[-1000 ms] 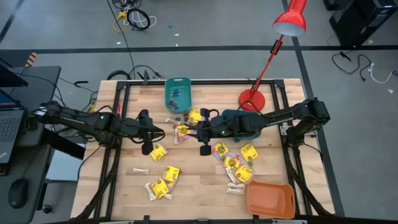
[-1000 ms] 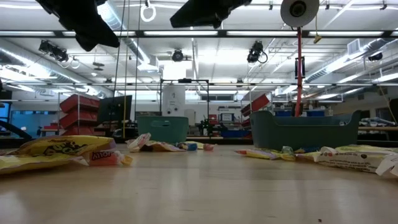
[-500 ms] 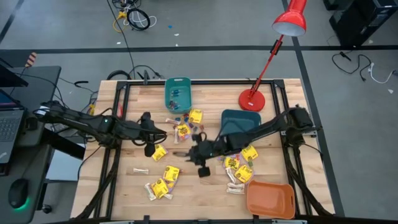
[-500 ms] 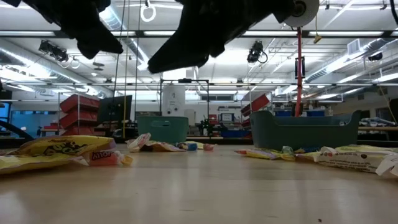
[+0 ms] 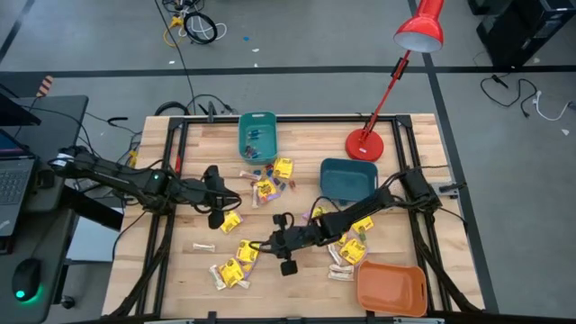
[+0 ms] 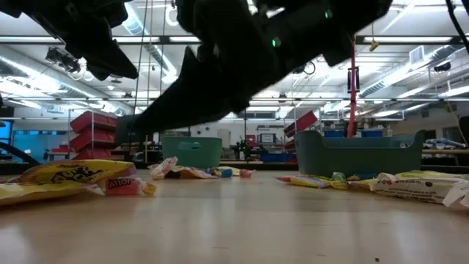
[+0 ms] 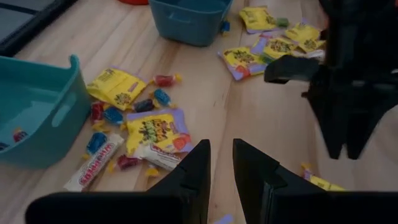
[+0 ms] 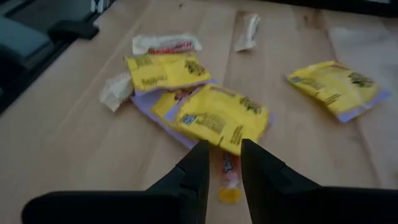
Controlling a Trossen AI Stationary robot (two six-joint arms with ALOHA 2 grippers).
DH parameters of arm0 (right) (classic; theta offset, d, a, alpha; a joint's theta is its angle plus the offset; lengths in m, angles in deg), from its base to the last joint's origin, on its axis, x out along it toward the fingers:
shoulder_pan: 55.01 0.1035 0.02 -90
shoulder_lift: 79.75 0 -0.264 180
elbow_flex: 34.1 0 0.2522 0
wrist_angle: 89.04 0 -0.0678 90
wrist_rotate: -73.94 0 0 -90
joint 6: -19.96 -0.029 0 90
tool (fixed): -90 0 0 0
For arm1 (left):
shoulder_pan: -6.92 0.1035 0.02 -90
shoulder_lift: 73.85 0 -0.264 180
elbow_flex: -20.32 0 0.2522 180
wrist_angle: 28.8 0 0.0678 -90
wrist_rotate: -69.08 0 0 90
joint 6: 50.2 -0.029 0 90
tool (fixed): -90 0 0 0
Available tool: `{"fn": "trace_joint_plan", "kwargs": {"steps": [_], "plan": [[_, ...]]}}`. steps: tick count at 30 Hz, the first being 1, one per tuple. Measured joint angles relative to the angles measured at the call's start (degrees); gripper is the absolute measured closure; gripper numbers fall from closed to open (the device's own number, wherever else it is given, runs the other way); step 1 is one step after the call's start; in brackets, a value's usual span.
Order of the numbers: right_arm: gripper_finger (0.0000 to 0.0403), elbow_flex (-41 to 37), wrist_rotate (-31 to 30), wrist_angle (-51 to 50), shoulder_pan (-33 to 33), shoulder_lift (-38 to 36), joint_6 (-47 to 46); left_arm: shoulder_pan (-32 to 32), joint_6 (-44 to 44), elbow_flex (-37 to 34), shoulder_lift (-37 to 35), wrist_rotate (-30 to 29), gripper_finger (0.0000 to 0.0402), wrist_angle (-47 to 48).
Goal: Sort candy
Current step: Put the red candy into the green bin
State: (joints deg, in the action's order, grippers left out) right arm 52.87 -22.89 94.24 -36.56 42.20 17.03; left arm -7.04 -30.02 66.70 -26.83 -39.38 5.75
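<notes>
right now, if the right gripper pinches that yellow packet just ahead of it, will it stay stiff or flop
The yellow packet would likely flop: it looks thin, flat and creased. Probably light too, and lying partly on another packet, so it could slide or drag that one along.

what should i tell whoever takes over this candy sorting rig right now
Left hand: narrowly open, empty, hovering by the yellow packet left of centre.
Right hand: narrowly open, empty, reaching low over the yellow packets at the front left.
Candy: most is scattered across the table.
Done: a few small pieces lie in the teal bin.
Left: the dark teal bin and orange bin look empty; nearly all candy remains unsorted.
</notes>
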Motion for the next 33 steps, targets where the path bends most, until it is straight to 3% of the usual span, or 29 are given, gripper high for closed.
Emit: {"fn": "trace_joint_plan", "kwargs": {"steps": [4, 11, 20, 33], "plan": [[0.0315, 0.0, -0.18, 2.45, 0.93, 2.4, 0.75, 0.0, -0.19, 0.0, 0.0, 1.64, 0.0332, 0.04], [0.029, -0.02, -6.37, 2.43, 1.5, 2.66, 0.09, 0.0, -0.16, 0.0, 0.0, 2.25, 0.0332, 0.06], [0.0267, -0.02, -6.64, 2.37, 1.45, 2.66, -1.97, -0.01, -0.15, 0.0, 0.0, 3.09, 0.0332, 0.1], [0.0263, -0.02, -7.48, -2.76, 1.37, 2.66, -5.5, 0.0, -0.15, 0.0, 0.0, 3.08, 0.0332, -0.3]]}}
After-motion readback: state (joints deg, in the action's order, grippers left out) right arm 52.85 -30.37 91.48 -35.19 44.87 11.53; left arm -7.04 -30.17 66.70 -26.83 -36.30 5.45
